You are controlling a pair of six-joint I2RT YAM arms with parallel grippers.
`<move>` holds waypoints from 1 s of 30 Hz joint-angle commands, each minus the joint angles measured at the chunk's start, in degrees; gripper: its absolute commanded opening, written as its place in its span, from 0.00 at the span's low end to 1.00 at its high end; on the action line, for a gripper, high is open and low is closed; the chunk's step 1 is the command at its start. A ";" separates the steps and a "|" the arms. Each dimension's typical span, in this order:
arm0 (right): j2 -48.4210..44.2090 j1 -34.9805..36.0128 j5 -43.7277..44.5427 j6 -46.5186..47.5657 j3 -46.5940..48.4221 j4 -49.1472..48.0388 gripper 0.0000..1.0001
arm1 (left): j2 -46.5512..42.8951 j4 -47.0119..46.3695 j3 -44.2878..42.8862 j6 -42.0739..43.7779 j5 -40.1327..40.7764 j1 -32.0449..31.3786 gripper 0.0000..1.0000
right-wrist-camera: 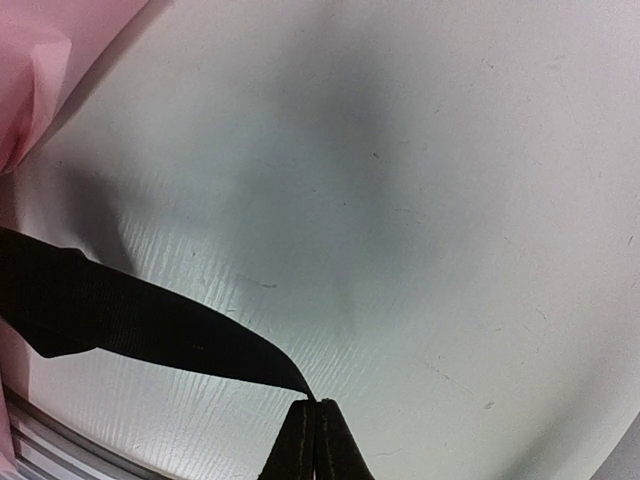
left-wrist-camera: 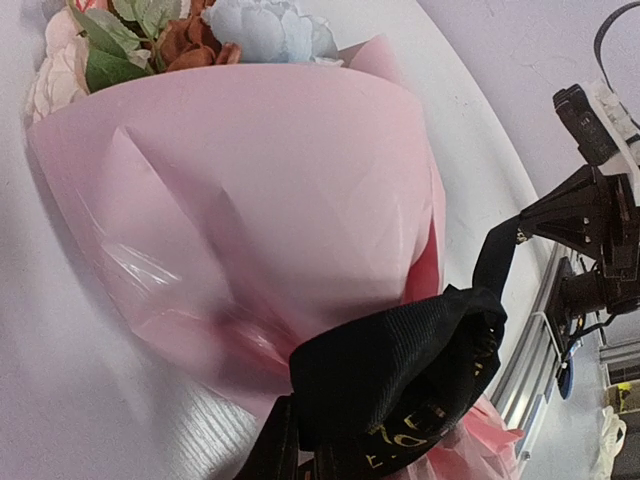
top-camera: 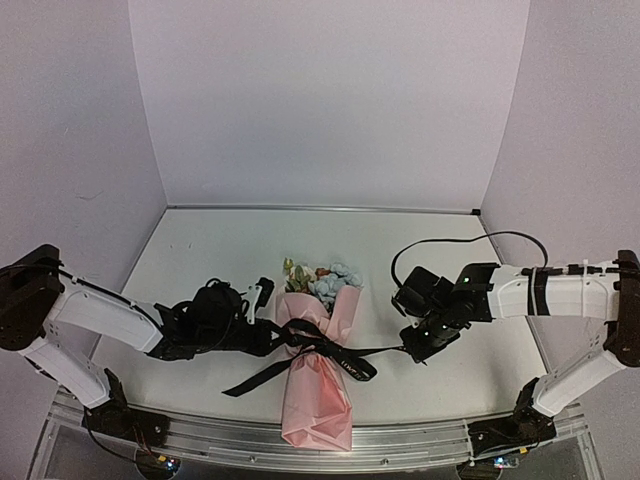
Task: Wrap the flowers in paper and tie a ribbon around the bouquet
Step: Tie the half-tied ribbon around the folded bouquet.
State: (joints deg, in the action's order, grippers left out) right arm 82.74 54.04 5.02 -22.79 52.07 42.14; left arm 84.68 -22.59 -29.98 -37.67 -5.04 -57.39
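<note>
The bouquet lies mid-table, a cone of pink paper [top-camera: 318, 395] with the flowers [top-camera: 322, 280] poking out of its far end. The black ribbon [top-camera: 340, 355] is wound around the cone's waist, and one loose tail trails toward the front left. My left gripper [top-camera: 268, 335] sits against the cone's left side. In the left wrist view a lettered loop of ribbon [left-wrist-camera: 400, 370] rises from its jaws and hides the fingertips. My right gripper [right-wrist-camera: 315, 405] is shut on the tip of the ribbon's right tail [right-wrist-camera: 120, 325], which it holds stretched to the right of the cone.
White walls enclose the table on three sides. A metal rail [top-camera: 300, 440] runs along the front edge, and the cone's tip lies over it. A black cable [top-camera: 450, 240] loops behind the right arm.
</note>
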 commanded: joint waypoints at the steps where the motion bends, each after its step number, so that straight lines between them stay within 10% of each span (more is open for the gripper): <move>1: -0.91 0.25 1.69 -0.25 0.81 1.16 0.00 | -3.19 0.47 -1.57 -0.72 6.10 -0.18 0.00; 11: 0.96 0.33 -0.09 2.37 2.46 1.81 0.01 | -8.64 8.55 -0.79 1.59 11.71 -0.18 0.00; 18: -0.54 1.65 -3.88 6.97 4.16 0.68 0.34 | -7.52 8.97 -2.61 4.41 8.21 -0.18 0.00; 30: 4.86 11.80 -5.18 16.46 4.19 -11.94 0.52 | -7.53 9.57 -3.33 5.00 6.98 -0.18 0.00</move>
State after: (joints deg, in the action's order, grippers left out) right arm 83.59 64.29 -1.63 -8.93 54.17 36.85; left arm 77.21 -12.91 -31.02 -33.96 2.60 -57.56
